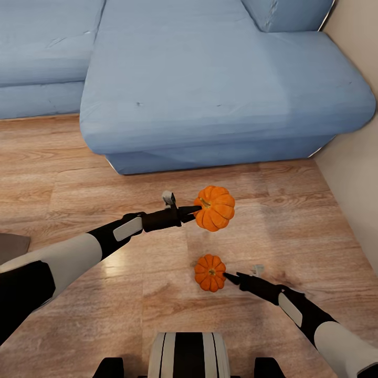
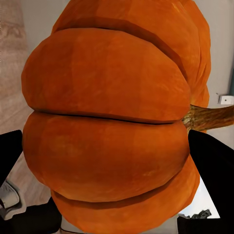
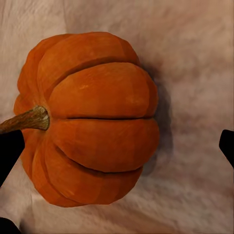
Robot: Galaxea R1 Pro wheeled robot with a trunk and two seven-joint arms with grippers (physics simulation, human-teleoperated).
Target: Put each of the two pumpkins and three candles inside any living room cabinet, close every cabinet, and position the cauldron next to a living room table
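Note:
One orange ribbed pumpkin [image 1: 215, 208] hangs above the wood floor, tipped on its side, with my left gripper [image 1: 196, 209] shut on it. In the left wrist view this pumpkin [image 2: 107, 122] sits tight between the two black fingers [image 2: 209, 165]. A second pumpkin [image 1: 210, 272] rests on the floor closer to me. My right gripper [image 1: 229, 276] is right beside it, open. In the right wrist view that pumpkin [image 3: 87, 122] lies between the widely spread fingertips [image 3: 9, 153], stem sideways.
A big blue sofa [image 1: 210, 89] fills the space ahead, its front edge just beyond the lifted pumpkin. A beige wall [image 1: 357, 178] runs along the right. A grey rug corner [image 1: 10, 245] shows at the left. My base [image 1: 188, 354] is at the bottom.

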